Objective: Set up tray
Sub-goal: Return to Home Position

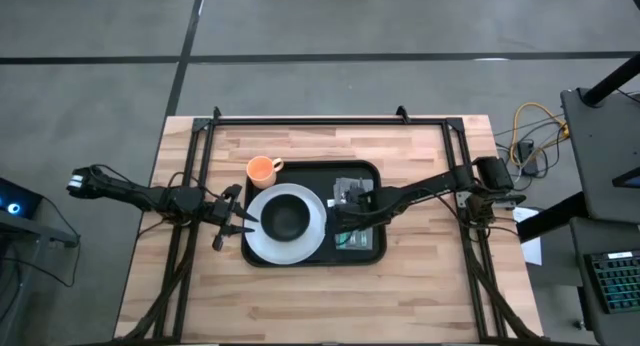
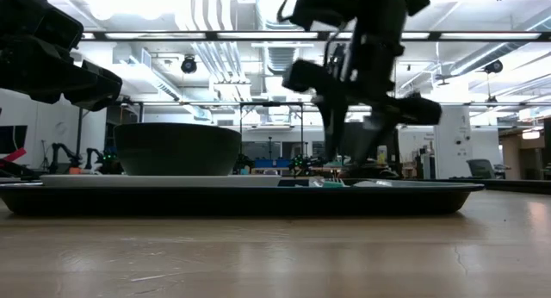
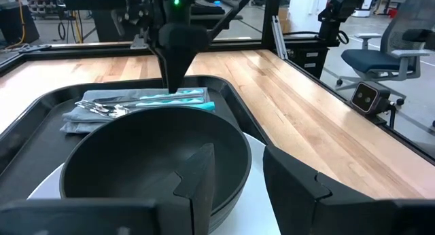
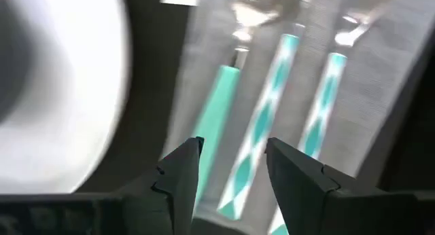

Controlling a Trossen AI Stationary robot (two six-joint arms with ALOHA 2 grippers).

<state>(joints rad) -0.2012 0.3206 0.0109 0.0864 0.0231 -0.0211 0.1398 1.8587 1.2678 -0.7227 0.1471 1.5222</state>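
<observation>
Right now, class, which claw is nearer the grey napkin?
Right. The right claw hovers over the napkin; the left claw is across the bowl, at the plate's far edge.

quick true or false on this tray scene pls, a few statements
1. The black bowl sits on the white plate. True.
2. The right gripper holds a utensil. False: its fingers are open and empty above the grey napkin.
3. Three teal-handled utensils lie side by side on the napkin. True.
4. The orange cup stands inside the bowl. False: it stands apart from the bowl, by a corner of the tray.
5. The left gripper is open, close to the bowl. True.
</observation>
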